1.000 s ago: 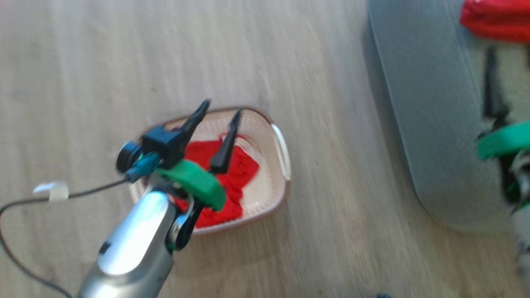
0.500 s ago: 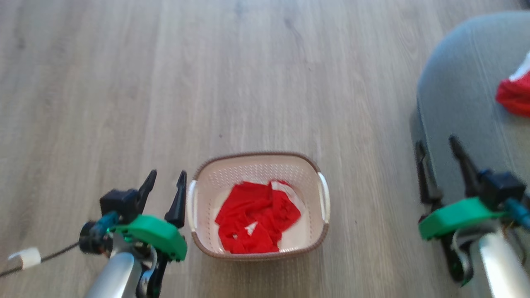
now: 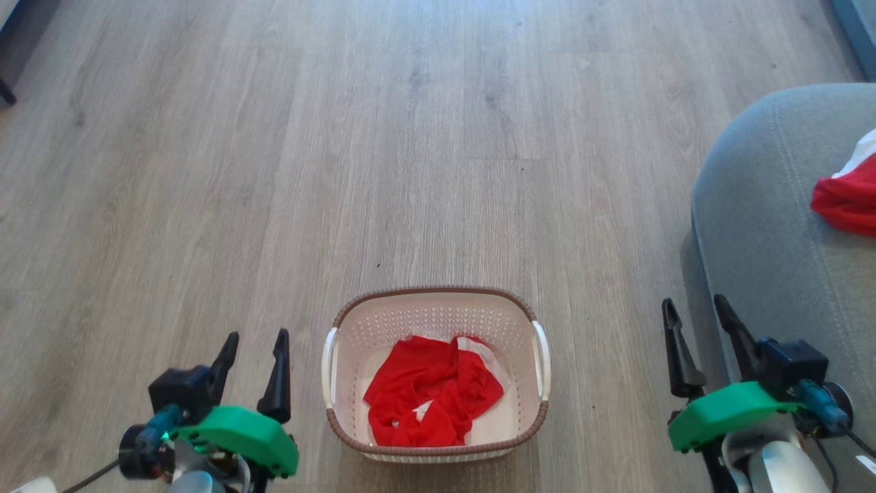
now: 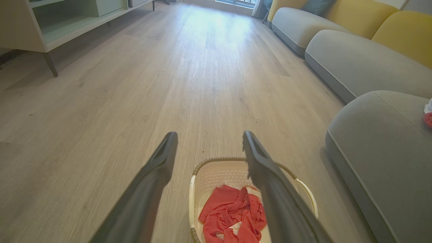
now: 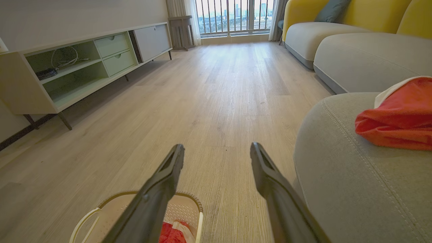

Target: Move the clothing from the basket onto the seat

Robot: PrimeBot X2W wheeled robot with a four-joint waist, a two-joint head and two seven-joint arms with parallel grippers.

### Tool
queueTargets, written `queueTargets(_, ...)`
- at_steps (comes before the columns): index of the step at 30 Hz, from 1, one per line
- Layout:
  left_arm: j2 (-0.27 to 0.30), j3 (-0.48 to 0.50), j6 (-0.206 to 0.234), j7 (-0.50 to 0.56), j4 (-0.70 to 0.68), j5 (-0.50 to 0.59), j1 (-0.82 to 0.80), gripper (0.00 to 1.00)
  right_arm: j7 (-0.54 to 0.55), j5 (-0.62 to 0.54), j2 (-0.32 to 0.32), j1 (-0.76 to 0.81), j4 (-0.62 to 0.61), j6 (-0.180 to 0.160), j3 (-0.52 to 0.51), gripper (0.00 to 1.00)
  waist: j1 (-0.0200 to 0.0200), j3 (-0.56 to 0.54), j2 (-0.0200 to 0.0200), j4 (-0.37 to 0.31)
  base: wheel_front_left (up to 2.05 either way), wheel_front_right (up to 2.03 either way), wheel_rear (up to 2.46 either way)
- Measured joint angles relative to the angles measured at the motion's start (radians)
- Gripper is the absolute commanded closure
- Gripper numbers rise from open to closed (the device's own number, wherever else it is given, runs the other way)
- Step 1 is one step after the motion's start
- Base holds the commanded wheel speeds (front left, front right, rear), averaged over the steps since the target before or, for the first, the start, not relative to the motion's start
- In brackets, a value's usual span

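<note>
Your left gripper [image 3: 258, 334] hangs just left of the basket [image 3: 431, 290]. Its two dark fingers are spread apart and hold nothing, and the nearer fingertip is close to the basket's left handle [image 3: 330, 366] but clear of it. Your right gripper [image 3: 692, 301] is likewise parted and empty. It is poised over the strip of floor [image 3: 410, 137] between the basket and the seat [image 3: 759, 226], its outer finger at the cushion's rounded edge.

The basket stands upright on the floor between the two arms, long axis running side to side, a white handle at each short end. A red garment [image 3: 428, 397] lies crumpled inside, bunched toward the near wall with a white panel showing at its far right; it points no clear way. A second red garment [image 3: 845, 198] rests on the seat, well right of the basket.

Ahead of you a broad stretch of wood floor runs on, bounded by a low cabinet [image 5: 84, 71] on the left and grey sofa cushions [image 5: 364, 57] on the right. The seat's edge is the nearest limit on your right.
</note>
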Motion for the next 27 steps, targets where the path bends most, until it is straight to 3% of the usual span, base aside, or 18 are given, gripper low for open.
queueTargets(27,-0.058,0.104,-0.063,0.0,-0.008,0.114,-0.001,0.0,0.0,0.0,0.007,-0.002,0.007,0.0,0.014,0.0,0.0001,0.016,0.0,-0.015,0.0,0.0,0.0)
